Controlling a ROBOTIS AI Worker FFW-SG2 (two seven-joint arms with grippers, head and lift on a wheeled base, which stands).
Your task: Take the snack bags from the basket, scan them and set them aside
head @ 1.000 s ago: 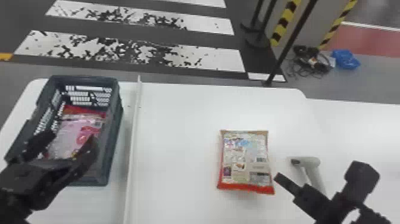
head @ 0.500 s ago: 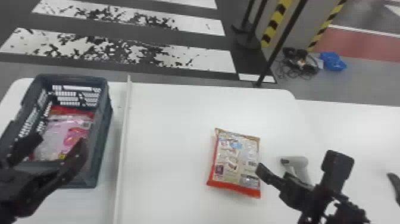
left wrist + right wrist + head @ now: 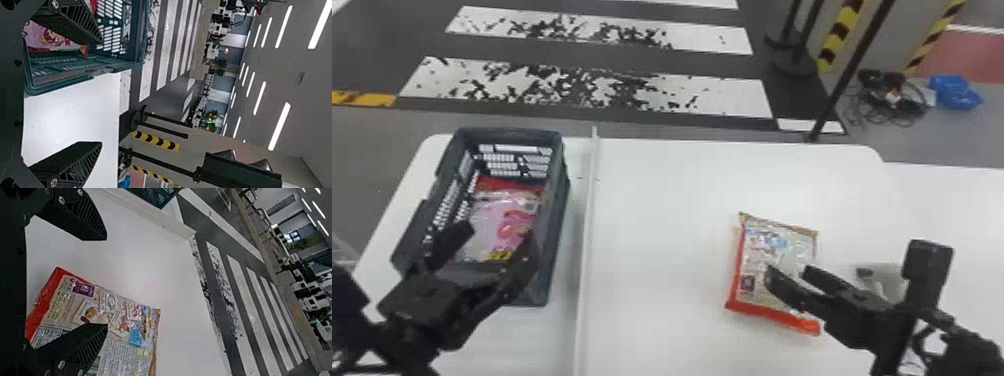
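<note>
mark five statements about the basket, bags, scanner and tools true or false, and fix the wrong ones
1. A pink bag lies in the basket. True.
2. The left tool is closed tight. False: its fingers are spread apart.
3. The scanner lies on the table, right of the other bag. True.
4. The white strip lies between the scanner and the other bag. False: it runs between the basket and that bag.
5. The right tool has its fingers apart. True.
</note>
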